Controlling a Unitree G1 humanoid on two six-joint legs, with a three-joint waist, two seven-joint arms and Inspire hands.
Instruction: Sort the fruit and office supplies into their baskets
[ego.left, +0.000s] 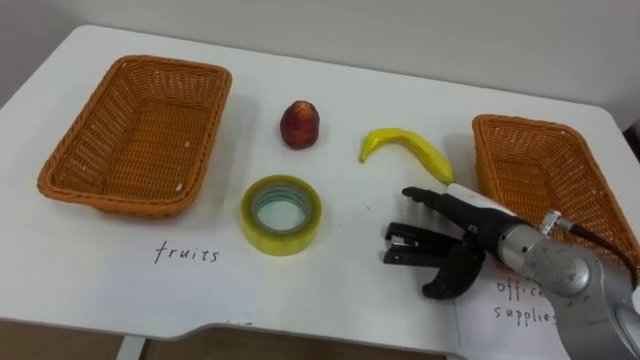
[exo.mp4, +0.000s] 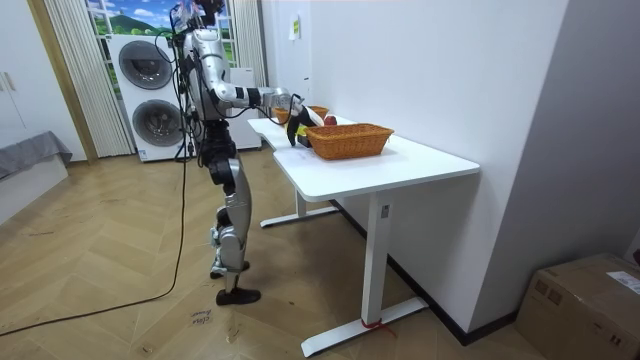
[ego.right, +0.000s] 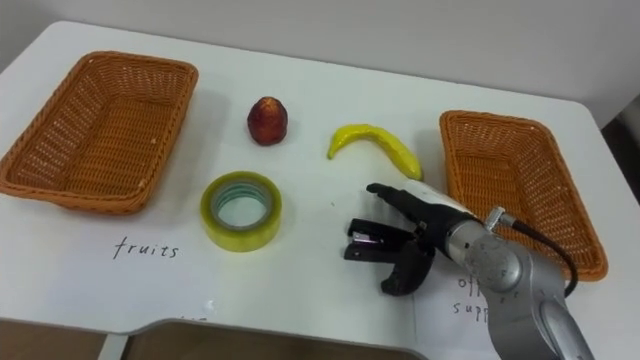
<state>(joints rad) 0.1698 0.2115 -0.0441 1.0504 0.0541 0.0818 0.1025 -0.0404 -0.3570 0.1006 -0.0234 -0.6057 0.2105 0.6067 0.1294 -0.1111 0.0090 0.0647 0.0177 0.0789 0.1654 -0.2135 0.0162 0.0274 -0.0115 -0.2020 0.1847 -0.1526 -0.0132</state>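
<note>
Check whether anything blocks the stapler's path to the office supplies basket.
Nothing visible does. Between the stapler and the right-hand basket are only the table and the right hand; the banana sits farther back.

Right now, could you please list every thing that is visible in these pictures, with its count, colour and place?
table: 1, white, in front of the robot, beside a wall
wicker baskets: 2, orange-brown, both empty, one at the table's left end, the other at its right end
red fruit: 1, red, right of the left basket
banana: 1, yellow, left of the right basket
tape roll: 1, yellow-green, lying flat near the middle
stapler: 1, black, front right
paper labels: 2, white, handwritten, one before each basket
washing machines: 2, white, stacked behind the robot
cardboard box: 1, brown, on the floor
right robot hand: 1, black and silver, open around the stapler
</note>
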